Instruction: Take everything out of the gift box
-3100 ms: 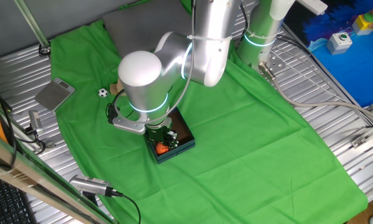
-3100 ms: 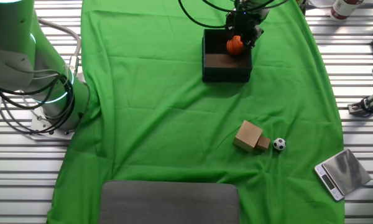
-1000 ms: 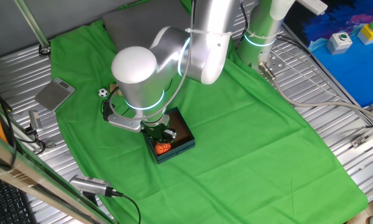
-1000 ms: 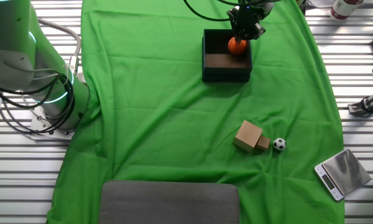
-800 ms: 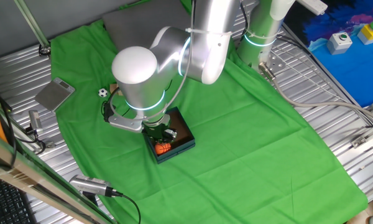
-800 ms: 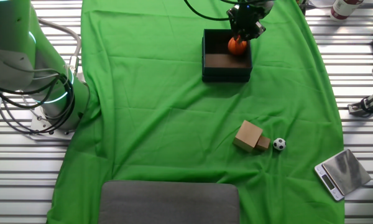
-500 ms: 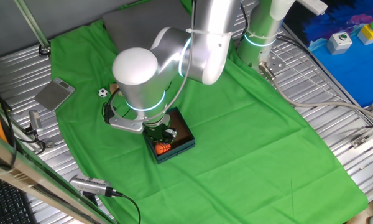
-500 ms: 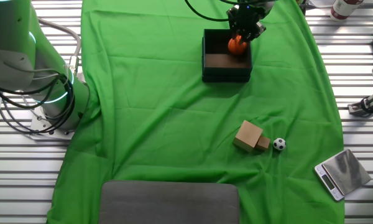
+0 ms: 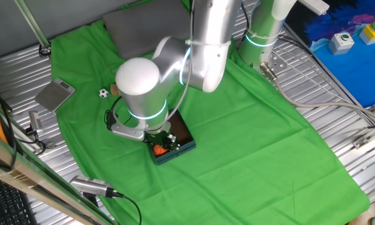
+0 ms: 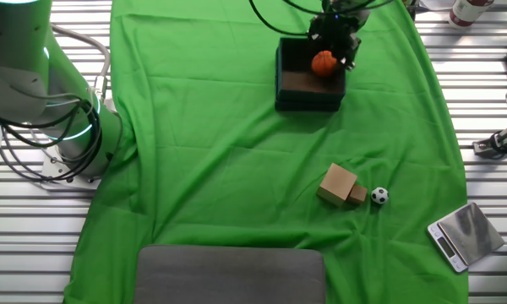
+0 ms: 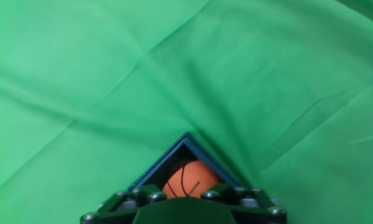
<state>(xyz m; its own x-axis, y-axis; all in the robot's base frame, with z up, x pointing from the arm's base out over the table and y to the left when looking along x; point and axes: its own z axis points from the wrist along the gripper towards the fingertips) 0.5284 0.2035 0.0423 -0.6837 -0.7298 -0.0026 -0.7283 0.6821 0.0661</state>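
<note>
The dark teal gift box (image 9: pixel 182 145) (image 10: pixel 308 102) sits on the green cloth, and only its far corner (image 11: pixel 176 149) shows in the hand view. The orange basketball (image 9: pixel 160 150) (image 10: pixel 323 63) (image 11: pixel 189 178) is over the box's brown inside, between my fingers. My gripper (image 9: pixel 163 143) (image 10: pixel 330 51) (image 11: pixel 188 191) reaches down into the box and is shut on that ball. The tan wooden block (image 10: pixel 339 184) and the black-and-white soccer ball (image 9: pixel 103 93) (image 10: pixel 378 196) lie on the cloth outside the box, side by side.
A grey metal plate (image 9: pixel 55 95) (image 10: pixel 465 235) lies just off the cloth's edge. A grey pad (image 9: pixel 150 28) (image 10: pixel 230 274) covers one end of the cloth. The arm's base (image 9: pixel 262 37) (image 10: pixel 63 127) stands at the cloth's side, with cables beside it.
The arm has shifted a little toward the box's outer edge, and the basketball has moved slightly with the gripper. The block and soccer ball have stayed put.
</note>
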